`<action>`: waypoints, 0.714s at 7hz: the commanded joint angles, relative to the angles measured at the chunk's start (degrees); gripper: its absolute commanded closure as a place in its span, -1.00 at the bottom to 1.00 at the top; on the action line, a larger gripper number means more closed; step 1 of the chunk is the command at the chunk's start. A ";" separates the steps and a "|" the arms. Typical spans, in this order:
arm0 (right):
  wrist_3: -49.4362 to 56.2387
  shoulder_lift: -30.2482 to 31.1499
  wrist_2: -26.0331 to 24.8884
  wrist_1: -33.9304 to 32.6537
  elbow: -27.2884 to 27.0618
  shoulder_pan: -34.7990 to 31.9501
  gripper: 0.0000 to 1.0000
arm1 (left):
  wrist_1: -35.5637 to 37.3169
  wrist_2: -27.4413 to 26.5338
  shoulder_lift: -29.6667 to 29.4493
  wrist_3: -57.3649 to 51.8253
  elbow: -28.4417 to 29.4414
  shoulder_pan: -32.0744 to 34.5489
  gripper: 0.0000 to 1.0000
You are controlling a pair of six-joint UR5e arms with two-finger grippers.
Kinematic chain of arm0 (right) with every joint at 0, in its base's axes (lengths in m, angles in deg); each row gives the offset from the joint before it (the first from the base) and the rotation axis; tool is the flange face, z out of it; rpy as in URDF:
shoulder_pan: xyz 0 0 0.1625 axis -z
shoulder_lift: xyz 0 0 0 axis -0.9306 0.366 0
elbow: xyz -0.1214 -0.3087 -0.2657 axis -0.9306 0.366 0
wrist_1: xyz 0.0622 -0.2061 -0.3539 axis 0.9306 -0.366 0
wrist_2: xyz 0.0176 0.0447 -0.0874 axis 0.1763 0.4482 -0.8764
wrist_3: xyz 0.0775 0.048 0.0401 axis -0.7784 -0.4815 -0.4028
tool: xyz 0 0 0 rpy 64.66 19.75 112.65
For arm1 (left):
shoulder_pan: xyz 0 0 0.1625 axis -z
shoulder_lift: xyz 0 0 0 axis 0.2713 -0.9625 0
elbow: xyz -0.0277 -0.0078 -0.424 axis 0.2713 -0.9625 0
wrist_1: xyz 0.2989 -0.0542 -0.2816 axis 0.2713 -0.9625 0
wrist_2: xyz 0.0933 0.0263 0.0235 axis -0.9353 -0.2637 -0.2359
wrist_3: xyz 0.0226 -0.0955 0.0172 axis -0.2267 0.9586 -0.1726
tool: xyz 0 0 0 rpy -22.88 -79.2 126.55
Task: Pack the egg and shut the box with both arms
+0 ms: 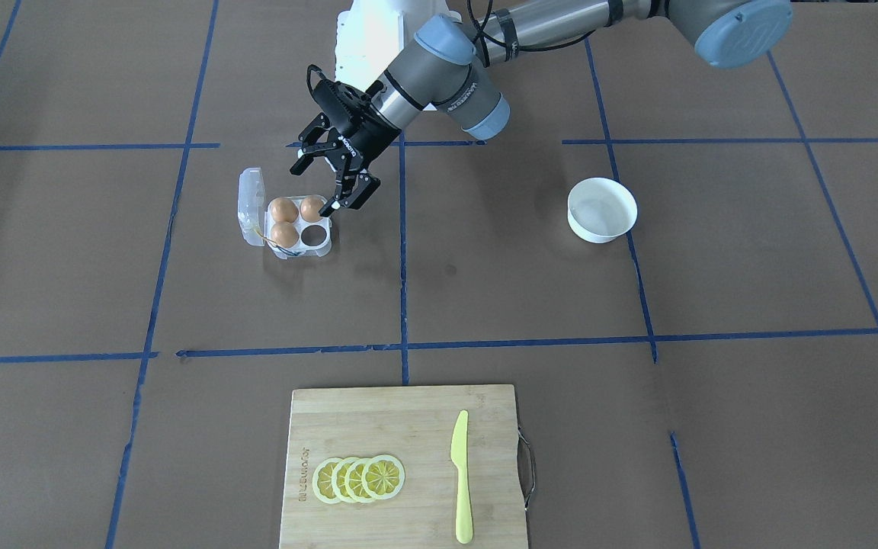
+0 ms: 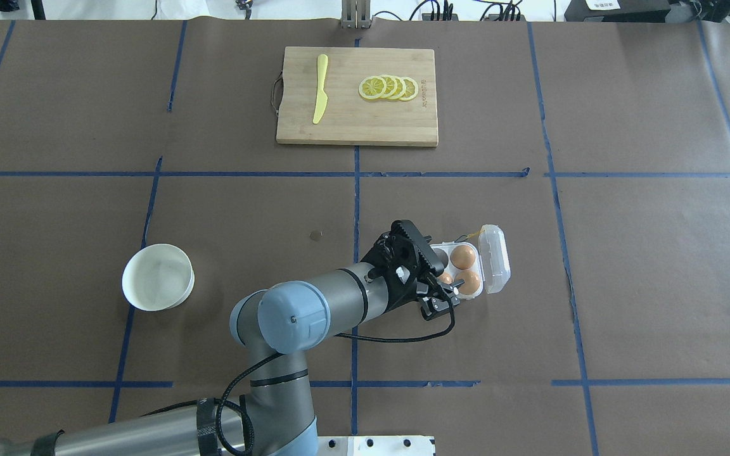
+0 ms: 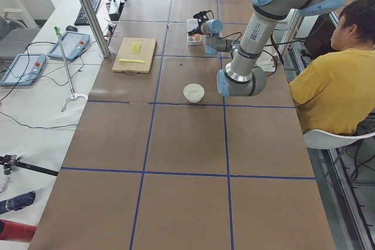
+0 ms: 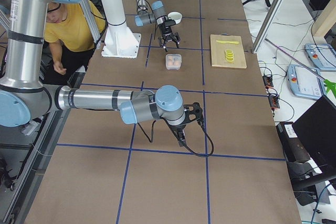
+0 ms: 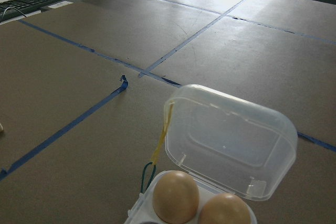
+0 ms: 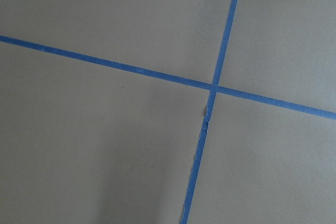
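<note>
Black left pincer [image 1: 315,189] at clear box [image 1: 250,200]

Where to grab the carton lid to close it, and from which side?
Pinch the lid by its free rounded top rim, coming from its outer face on the robot's right of the box. It stands nearly upright, hinged at the box's right edge, so from there it should swing down over the eggs.

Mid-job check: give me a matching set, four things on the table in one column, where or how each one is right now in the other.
1 box lid
2 bowl
3 knife
4 left hand

A on the cutting board
B over the box
C empty
D swung open

Pairs: 1-D, 2-C, 3-A, 4-B
</note>
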 commanded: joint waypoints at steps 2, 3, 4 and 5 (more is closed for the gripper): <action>0.02 0.06 0.00 0.07 0.53 0.09 -1.00 | 22.41 8.34 0.82 0.43 -10.66 6.71 -0.98; 0.02 0.06 0.00 0.07 0.61 0.00 -1.00 | 33.21 8.53 2.39 0.52 -15.92 8.56 -0.98; 0.02 0.06 -0.09 0.07 0.88 0.00 -1.00 | 40.97 12.19 5.19 0.44 -20.41 12.66 -0.98; 0.02 0.06 -0.09 0.07 0.88 0.00 -1.00 | 46.79 16.23 9.48 -0.17 -25.42 17.23 -0.98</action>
